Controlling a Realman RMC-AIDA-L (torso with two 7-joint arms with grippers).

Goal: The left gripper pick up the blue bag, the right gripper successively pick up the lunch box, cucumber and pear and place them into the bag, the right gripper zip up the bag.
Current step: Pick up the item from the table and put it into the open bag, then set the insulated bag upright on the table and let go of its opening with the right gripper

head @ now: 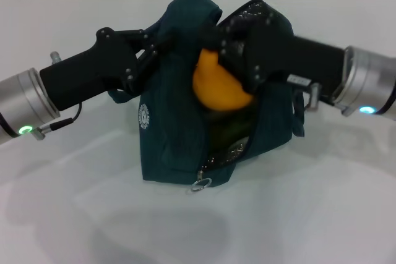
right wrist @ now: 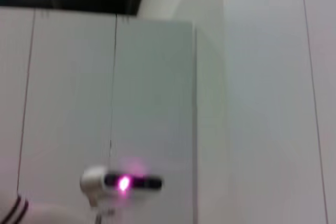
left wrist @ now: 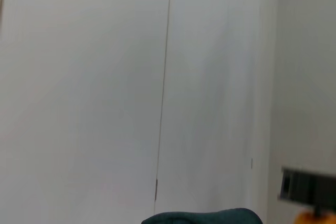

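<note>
Both grippers are on it: left gripper (head: 154,47) fingers clamped on the blue bag (head: 170,146) rim, right gripper (head: 226,44) fingers closed around the pear (head: 216,88), directly above the bag's open mouth

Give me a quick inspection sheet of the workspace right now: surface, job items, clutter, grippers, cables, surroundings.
Surface: white table, bare around the bag.
Blue bag: standing, mouth open, zipper ring pull hanging at the front.
Pear: at the bag's mouth, in the right gripper.
Cucumber: something dark green shows inside the bag below the pear.
Lunch box: not seen.
Clutter: nothing seen.
Left gripper: shut on the blue bag's upper edge, holding it up.
Right gripper: shut on the pear over the opening.
Cables: thin wire at the left wrist.
Surroundings: pale wall panels; a small device with a pink light.
</note>
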